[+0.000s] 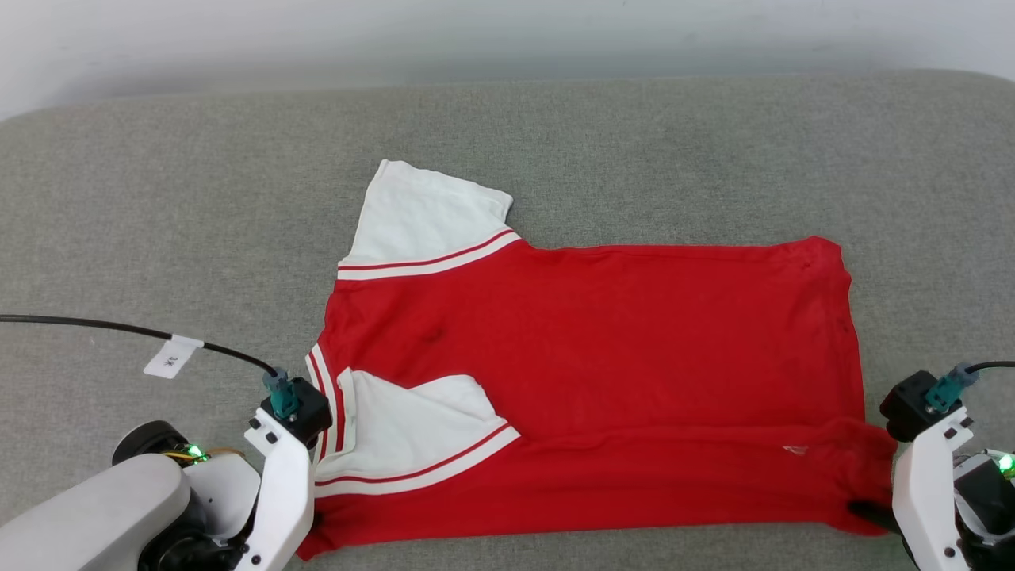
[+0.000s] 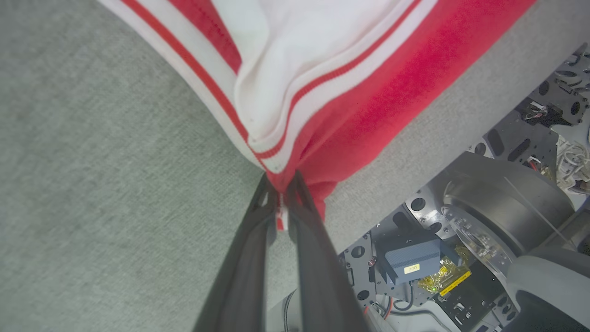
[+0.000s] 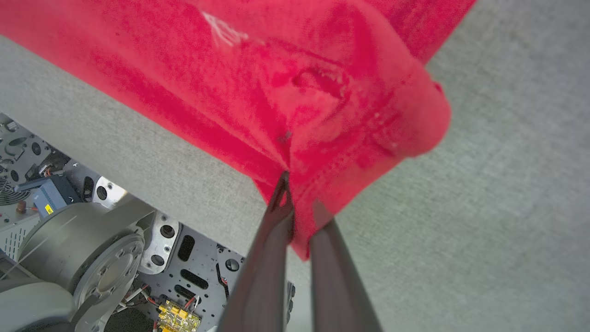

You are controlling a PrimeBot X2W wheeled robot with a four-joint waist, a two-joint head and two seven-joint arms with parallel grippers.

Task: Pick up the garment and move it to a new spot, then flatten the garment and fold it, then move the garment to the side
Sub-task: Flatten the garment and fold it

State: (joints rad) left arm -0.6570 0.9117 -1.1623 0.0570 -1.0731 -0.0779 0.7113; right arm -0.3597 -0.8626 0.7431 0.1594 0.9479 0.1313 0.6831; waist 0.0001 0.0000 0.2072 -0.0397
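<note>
The garment (image 1: 587, 357) lies spread on the grey cushion (image 1: 158, 238), red side up, collar end to the left. One white sleeve (image 1: 424, 214) points away from me, the other (image 1: 412, 432) is folded over the body. In the left wrist view my left gripper (image 2: 281, 186) is shut on the garment's (image 2: 368, 92) near shoulder corner by the striped trim. My right gripper (image 3: 299, 198) is shut on the red hem corner (image 3: 359, 138), which bunches around the fingers. In the head view a dark finger of the right gripper (image 1: 868, 511) shows at the garment's near right corner.
A black cable with a white tag (image 1: 173, 354) runs over the cushion to my left wrist (image 1: 285, 468). The cushion's front edge lies just behind both grips, with my own base (image 2: 484, 240) below it. A pale wall (image 1: 507, 32) bounds the far side.
</note>
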